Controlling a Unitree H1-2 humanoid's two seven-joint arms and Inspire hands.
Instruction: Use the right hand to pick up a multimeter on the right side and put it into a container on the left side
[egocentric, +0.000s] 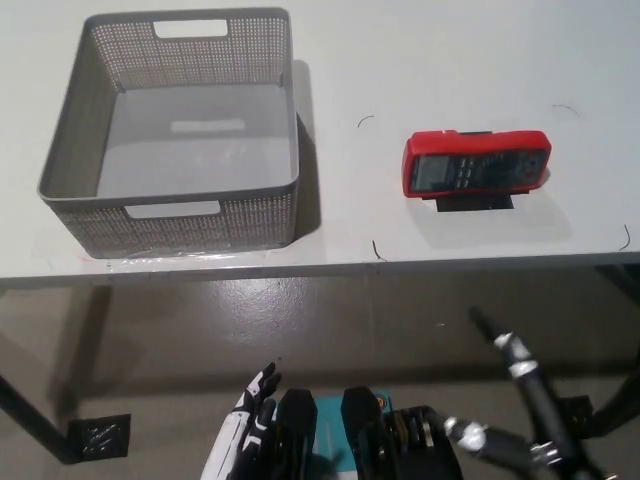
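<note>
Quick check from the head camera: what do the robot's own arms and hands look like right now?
The left hand at the lower left is white with black gaps and trim between its fingers. The right hand at the lower right has slim black fingers with silver metal joints and collars.

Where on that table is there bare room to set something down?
The widest bare patch lies behind the red multimeter. There is also a strip between the grey basket and the multimeter, and the basket's own floor is bare. Nothing looks crowded. Both hands are in front of the table edge.
</note>
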